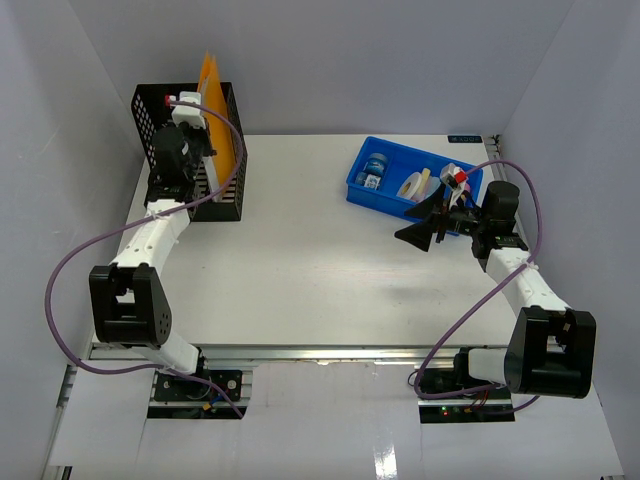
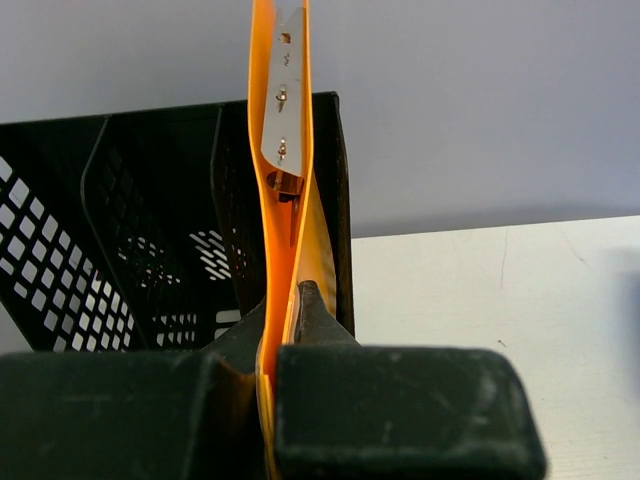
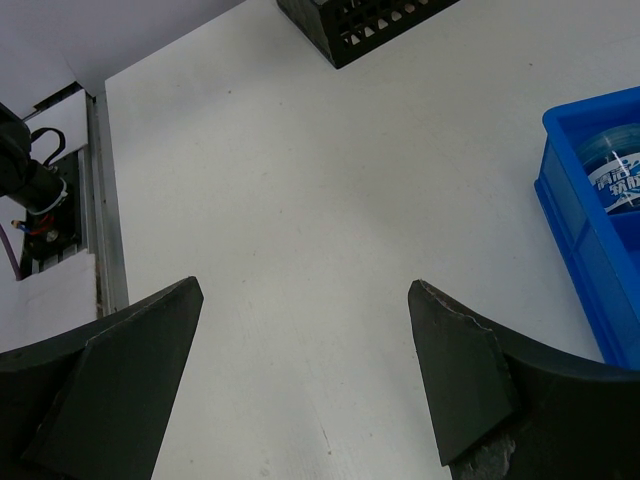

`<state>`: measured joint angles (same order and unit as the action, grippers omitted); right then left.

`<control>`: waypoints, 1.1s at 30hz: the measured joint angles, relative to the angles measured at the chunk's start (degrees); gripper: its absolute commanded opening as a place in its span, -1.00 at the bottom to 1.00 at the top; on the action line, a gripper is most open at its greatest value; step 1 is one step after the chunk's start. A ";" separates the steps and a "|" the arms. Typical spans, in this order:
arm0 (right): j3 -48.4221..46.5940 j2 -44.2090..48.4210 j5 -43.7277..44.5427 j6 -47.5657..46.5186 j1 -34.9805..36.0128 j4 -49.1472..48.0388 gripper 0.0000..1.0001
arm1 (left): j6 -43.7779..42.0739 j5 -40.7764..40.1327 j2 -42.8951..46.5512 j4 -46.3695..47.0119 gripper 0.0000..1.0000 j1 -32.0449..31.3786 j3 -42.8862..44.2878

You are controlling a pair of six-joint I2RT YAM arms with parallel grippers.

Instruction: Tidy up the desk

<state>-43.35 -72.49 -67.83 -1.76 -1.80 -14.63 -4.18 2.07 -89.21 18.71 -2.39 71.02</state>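
Observation:
The desk point(image 1: 300, 270) is a large white tabletop with an aluminium rail along its near edge. My left gripper point(image 1: 190, 140) is shut on an orange folder point(image 1: 215, 95) and holds it upright over the black mesh file rack point(image 1: 165, 110) at the back left. In the left wrist view the orange folder point(image 2: 280, 200) stands on edge between my fingers point(image 2: 315, 320), beside the rack's right wall point(image 2: 345, 200). My right gripper point(image 1: 425, 225) is open and empty, above the desk point(image 3: 300, 200) at the front edge of the blue tray point(image 1: 372, 200).
The blue tray also shows in the right wrist view point(image 3: 590, 200); it holds a labelled blue jar, a tape roll point(image 1: 410, 185) and small items. The black rack's corner point(image 3: 360, 30) and the aluminium rail point(image 3: 105, 220) show in the right wrist view. White walls enclose the desk.

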 measured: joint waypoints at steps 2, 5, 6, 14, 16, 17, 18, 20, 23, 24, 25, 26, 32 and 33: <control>0.00 -0.02 0.02 -0.03 -0.02 0.00 0.81 | 0.15 0.03 0.00 0.12 -0.81 0.04 -0.54; 0.00 -0.05 0.03 -0.15 -0.03 0.01 0.80 | 0.33 0.07 0.00 0.39 -0.30 0.04 -0.87; 0.00 -0.06 0.04 -0.17 -0.04 0.02 0.80 | 0.38 0.07 0.00 0.49 -0.11 0.04 -0.91; 0.00 -0.13 0.20 -0.20 -0.63 0.34 0.80 | 2.38 -0.22 0.12 -0.03 0.90 0.05 -0.92; 0.00 -0.13 0.20 -0.18 -0.94 0.46 0.80 | 2.93 -0.37 0.31 -0.58 0.96 0.04 -0.88; 0.00 -0.13 0.20 -0.17 -1.11 0.52 0.80 | 3.20 -0.46 0.52 -1.01 0.96 0.04 -0.82; 0.00 -0.13 0.21 -0.18 -1.31 0.63 0.80 | 3.50 -0.52 0.80 -1.68 0.96 0.04 -0.63; 0.00 -0.13 0.24 -0.18 -1.85 0.91 0.80 | 4.21 -0.59 1.59 -3.27 0.96 0.04 0.23; 0.00 -0.13 0.54 -0.23 -3.10 1.24 0.80 | 5.19 -0.63 4.66 -5.29 0.96 0.04 1.22; 0.00 -0.13 0.73 -0.32 -3.77 1.38 0.80 | 5.60 -0.62 6.18 -5.83 0.96 0.04 1.36; 0.00 -0.13 1.04 -0.43 -4.48 1.54 0.80 | 6.08 -0.57 7.83 -6.46 0.96 0.04 1.47; -0.02 -0.13 1.51 -0.58 -5.24 1.72 0.80 | 6.66 -0.47 9.67 -7.24 0.96 0.04 1.52; -1.33 -0.09 8.66 -5.01 -8.68 8.05 0.80 | 11.90 3.45 23.53 -12.04 0.96 0.08 0.70; -1.89 -0.01 10.91 -6.08 -8.96 9.87 0.80 | 13.16 5.11 26.03 -12.31 0.96 0.08 -0.07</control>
<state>-45.24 -72.50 -56.93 -7.84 -10.76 -4.76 8.98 7.17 -63.18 6.40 -2.31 70.95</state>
